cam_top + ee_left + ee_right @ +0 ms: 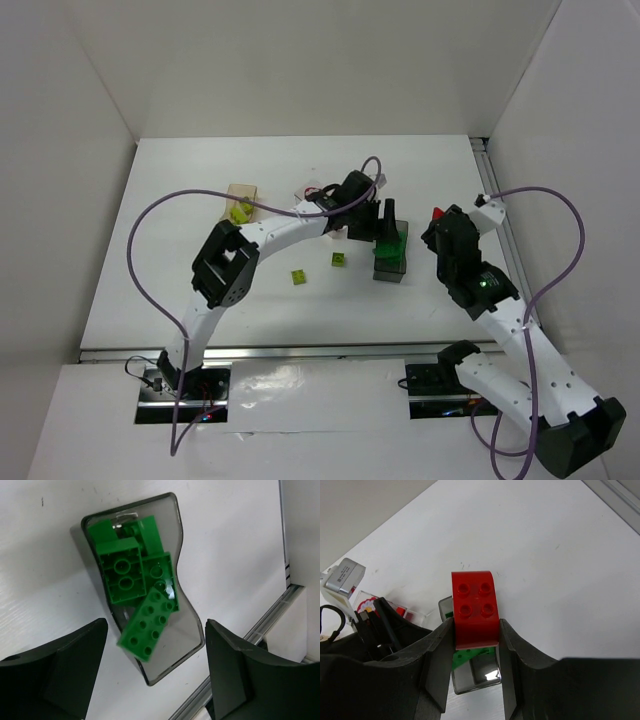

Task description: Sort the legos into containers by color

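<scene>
Left gripper (156, 676) hangs over the dark grey tub (168, 663), jaws spread wide and empty, one finger (70, 670) on each side of the tub's near end, neither touching it. Green bricks (125, 575) are piled inside the tub; one long green brick (148, 627) lies tilted across the pile with a corner overhanging the tub's wall (slightly blurred, so I cannot tell whether it has settled). Right gripper (475, 637) is closed on a red brick (475, 605), studs facing the camera, pinched by its lower sides with most of the brick standing clear above the fingertips. In the top view that gripper sits right of centre, just beside the grey tub, with the left arm's wrist over the tub between it and the rest of the table. The tan tub (243, 190) stands upper left of centre with a yellow-green brick (239, 212) at it. The clear tub (310, 192), showing red pieces, is half hidden behind the left arm. Two yellow-green bricks (297, 277) lie loose on the table (180, 270) near centre.
</scene>
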Tool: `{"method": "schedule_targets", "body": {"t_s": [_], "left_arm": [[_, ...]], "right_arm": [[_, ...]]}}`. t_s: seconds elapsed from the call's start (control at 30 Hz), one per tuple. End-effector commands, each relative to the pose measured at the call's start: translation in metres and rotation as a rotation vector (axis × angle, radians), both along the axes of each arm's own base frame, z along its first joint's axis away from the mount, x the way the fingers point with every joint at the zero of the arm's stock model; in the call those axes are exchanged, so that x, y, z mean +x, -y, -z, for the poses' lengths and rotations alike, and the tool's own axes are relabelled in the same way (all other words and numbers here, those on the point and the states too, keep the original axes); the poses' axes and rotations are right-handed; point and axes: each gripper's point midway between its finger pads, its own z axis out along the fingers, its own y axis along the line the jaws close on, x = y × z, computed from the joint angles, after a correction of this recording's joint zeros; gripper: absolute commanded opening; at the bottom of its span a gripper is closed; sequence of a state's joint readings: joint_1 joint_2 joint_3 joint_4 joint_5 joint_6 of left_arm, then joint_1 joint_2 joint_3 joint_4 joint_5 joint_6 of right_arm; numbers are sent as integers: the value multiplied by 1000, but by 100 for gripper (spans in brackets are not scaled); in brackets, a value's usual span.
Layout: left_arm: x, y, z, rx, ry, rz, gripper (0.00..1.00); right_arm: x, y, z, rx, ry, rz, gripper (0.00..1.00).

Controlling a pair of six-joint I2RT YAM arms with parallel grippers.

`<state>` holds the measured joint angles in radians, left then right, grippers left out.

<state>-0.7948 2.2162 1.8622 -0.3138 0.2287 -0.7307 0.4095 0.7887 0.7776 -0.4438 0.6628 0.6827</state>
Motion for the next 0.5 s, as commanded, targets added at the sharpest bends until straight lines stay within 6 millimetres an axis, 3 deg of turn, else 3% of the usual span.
{"method": "schedule_targets", "body": {"t_s": [0.0,0.07,0.13,0.17,0.23,0.27,0.3,0.37,0.4,0.47], "left_arm": [[-5,-7,-50,-27,89,18,87],[-10,-14,-62,-24,95,11,88],[-13,-21,-67,-11,114,16,83],[-14,-27,-89,-26,146,1,81],[-15,-47,-94,41,174,-42,75],[-7,-65,-100,64,186,-92,75],[-3,-85,-125,57,233,-148,74],[6,-121,-130,69,238,-207,73],[3,-130,-146,33,248,-207,73],[8,-143,-144,25,229,-218,71]], "right_arm": [[1,5,2,-19,-6,21,0],[4,-2,2,-15,-8,-16,0],[9,-14,4,-31,-18,-95,0],[11,-19,2,-33,-22,-119,0],[20,-38,1,-43,-35,-230,0],[23,-48,0,-43,-38,-285,0],[28,-57,3,-58,-55,-340,0],[31,-70,9,-38,-69,-394,0],[33,-73,9,-33,-65,-404,0],[36,-82,4,-10,-30,-442,0]]}}
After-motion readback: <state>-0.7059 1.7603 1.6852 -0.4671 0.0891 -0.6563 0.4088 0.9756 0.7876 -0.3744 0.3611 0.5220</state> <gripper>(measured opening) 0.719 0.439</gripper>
